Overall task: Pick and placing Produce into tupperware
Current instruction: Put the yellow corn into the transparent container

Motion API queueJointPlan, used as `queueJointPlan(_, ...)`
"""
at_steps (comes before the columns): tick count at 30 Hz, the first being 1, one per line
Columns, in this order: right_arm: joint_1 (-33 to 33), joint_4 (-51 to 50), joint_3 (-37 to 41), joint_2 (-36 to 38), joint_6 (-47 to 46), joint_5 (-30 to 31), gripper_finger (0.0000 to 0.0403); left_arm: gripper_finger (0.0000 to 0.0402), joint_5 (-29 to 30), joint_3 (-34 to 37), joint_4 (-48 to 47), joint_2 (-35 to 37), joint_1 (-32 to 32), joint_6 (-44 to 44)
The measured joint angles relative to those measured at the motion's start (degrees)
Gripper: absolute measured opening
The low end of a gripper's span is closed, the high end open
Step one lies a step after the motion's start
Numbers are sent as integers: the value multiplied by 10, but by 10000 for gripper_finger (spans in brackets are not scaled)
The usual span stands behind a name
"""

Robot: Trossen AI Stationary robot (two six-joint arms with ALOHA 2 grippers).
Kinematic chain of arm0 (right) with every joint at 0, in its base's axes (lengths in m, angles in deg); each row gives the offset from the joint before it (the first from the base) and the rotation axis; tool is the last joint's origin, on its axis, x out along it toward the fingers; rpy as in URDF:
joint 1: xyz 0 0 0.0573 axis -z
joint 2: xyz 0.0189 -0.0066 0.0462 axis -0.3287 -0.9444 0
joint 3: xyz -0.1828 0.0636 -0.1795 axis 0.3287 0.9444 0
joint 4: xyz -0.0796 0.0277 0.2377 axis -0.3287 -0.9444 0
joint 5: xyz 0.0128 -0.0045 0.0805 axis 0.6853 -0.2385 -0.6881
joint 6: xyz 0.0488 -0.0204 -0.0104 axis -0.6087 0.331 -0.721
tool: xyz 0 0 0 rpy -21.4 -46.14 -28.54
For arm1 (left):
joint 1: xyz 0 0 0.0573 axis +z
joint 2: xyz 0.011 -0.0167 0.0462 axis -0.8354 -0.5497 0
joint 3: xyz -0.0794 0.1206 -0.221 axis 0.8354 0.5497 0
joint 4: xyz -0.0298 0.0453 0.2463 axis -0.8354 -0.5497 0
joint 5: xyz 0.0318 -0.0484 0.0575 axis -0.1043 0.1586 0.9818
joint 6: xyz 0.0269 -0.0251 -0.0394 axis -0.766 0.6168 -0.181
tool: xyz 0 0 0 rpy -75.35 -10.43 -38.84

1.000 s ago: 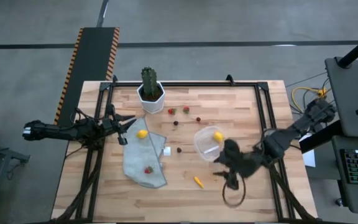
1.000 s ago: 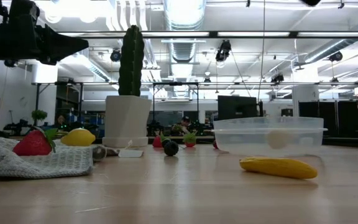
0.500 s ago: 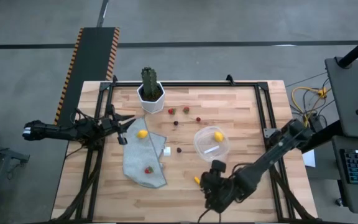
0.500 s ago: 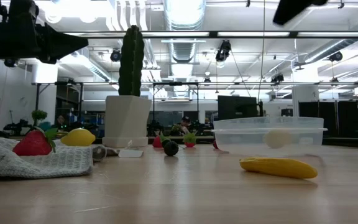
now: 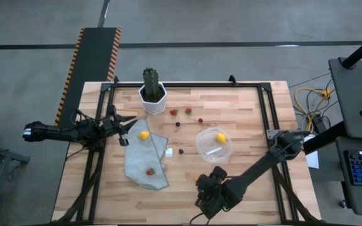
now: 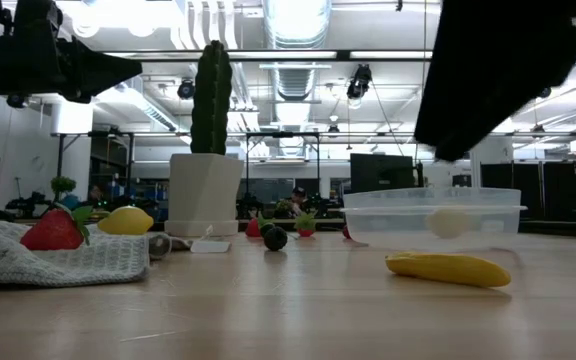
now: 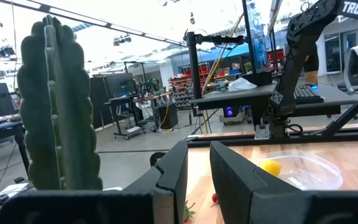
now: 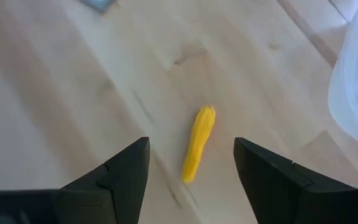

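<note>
The orange carrot-like stick (image 8: 199, 142) lies flat on the wood near the table's front, in front of the tupperware in the low view (image 6: 448, 268). My right gripper (image 8: 191, 149) hangs open above it, pointing steeply down, one finger on either side and clear of it. The round clear tupperware (image 5: 213, 145) holds one yellow lemon (image 5: 220, 137). A second lemon (image 5: 143, 134) and a red strawberry (image 5: 149, 171) lie on a grey cloth (image 5: 144, 160). Several berries (image 5: 178, 123) are scattered left of the tub. My left gripper (image 5: 129, 130) waits at the left edge, a narrow gap between its fingers, holding nothing.
A green cactus in a white pot (image 5: 151, 93) stands at the far edge. A small white tag (image 5: 168, 152) sits beside the cloth. Black frame rails run along the table's sides (image 5: 266, 113). Bare wood lies left of the carrot toward the front edge.
My right gripper has swung from beside the tupperware toward the table's near edge and left, coming down over the carrot. It has tipped further down and rolled. In the low view it has dropped into the picture from above. Nothing on the table has moved.
</note>
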Motion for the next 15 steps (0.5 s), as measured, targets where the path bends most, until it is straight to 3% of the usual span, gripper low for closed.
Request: queueJointPlan(15, 10, 1, 1, -55, -76, 5, 226, 57, 0, 0, 2, 1, 0, 15)
